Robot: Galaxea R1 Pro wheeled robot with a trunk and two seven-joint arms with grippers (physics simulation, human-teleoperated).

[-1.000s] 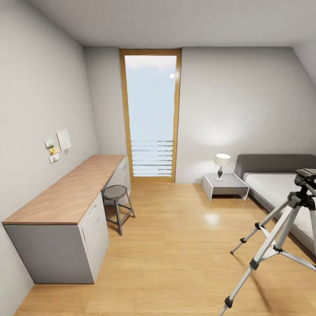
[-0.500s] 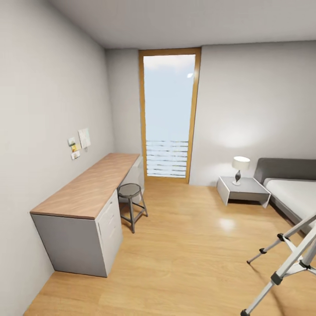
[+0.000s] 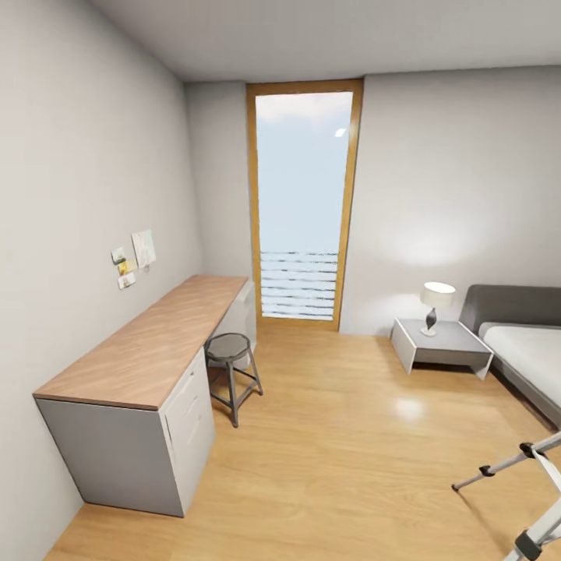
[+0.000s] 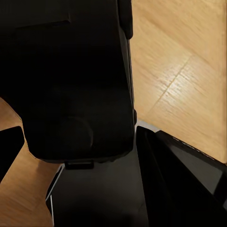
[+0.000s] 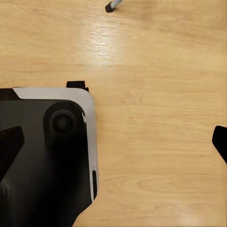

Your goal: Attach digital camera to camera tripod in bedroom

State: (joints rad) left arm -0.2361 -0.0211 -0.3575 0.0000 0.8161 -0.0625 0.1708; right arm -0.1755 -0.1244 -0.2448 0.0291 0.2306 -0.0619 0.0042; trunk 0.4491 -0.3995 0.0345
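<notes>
While the head camera looks down the bedroom (image 3: 351, 436), the tripod (image 3: 518, 483) shows just two silver legs with black joints and black feet, cut off at the frame edge. It stands on the light wood floor (image 3: 335, 460), near the foot of the bed (image 3: 530, 351) and well apart from the desk (image 3: 148, 335). Its head is out of frame.

The desk runs along the side wall, with a wood top, grey sides and white drawers. A round grey stool (image 3: 232, 366) stands just beside it. Paper notes (image 3: 132, 257) are pinned to the wall above the desk. Beyond the desk, a tall wood-framed window (image 3: 302, 206) is set in the end wall. A low grey bedside table (image 3: 440, 347) sits between the window and the bed and carries a small white lamp (image 3: 436, 305).

The left wrist camera shows something dark over the floor; whether those fingers are released or clenched, and whether they hold anything, cannot be told. The right wrist camera shows a black and grey robot part (image 5: 47, 156), and one tripod foot (image 5: 110, 6) on the floor; the right fingers' state cannot be told.
</notes>
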